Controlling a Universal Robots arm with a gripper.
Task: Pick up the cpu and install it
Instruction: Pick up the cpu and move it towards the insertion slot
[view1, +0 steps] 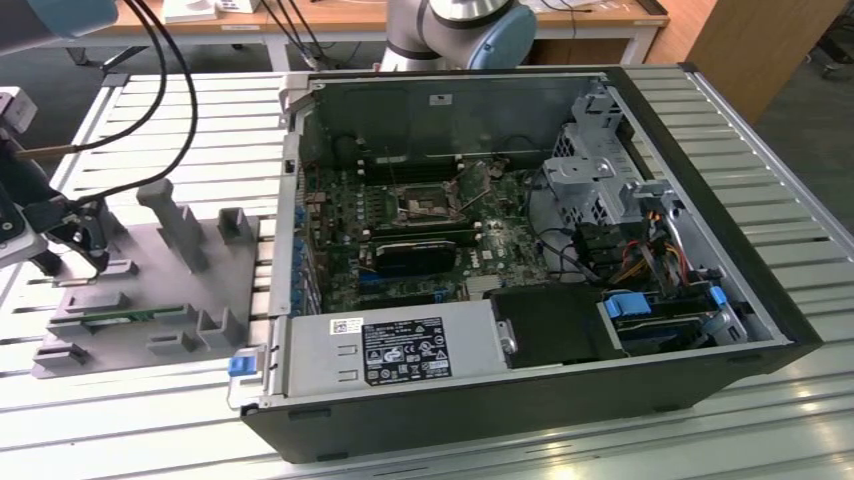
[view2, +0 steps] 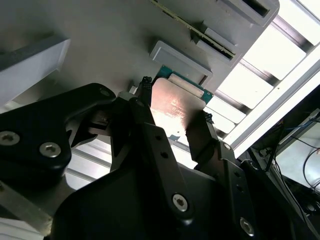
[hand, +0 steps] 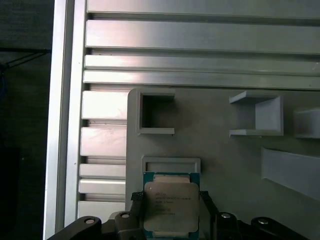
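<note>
Pickup is begun: shiny silver square cpu (hand: 171, 206) is clamped by black gripper (view2: 176, 100) on grey fixture (hand: 225, 165), needing level handling.

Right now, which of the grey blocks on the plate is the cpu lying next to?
The low flat rectangular block, directly beside the cpu. The hollow square frame and the U-shaped bracket stand farther off.

probably a lab: open pc case (view1: 534, 412) on slatted bench (view1: 134, 425).
</note>
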